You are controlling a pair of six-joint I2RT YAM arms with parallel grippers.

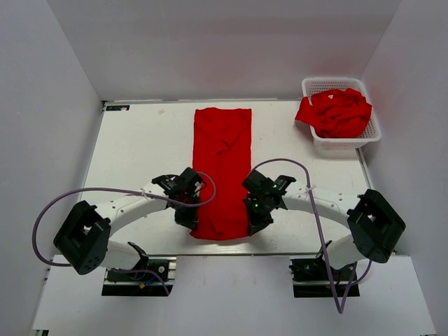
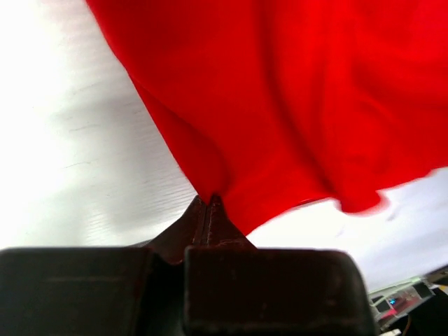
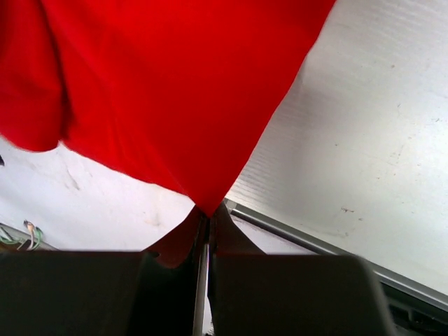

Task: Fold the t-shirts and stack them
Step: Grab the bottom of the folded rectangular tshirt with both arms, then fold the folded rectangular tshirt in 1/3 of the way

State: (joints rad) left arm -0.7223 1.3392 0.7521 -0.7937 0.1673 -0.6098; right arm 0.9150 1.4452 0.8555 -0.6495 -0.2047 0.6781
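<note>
The t-shirt (image 1: 222, 164) covers the middle of the bench (image 1: 140, 154) from far edge to near edge, my left hand (image 1: 190, 221) and right hand (image 1: 253, 224) at its near corners. Bare bench runs along the left edge; the basket (image 1: 344, 143) blocks the far right corner.

Bright even light, soft shadows, overexposed glare and blur in wrist views

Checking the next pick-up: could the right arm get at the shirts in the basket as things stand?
Probably not yet. The right hand is shut on the near corner of the flat shirt, so it must let go first. Bare table lies between it and the basket.
</note>
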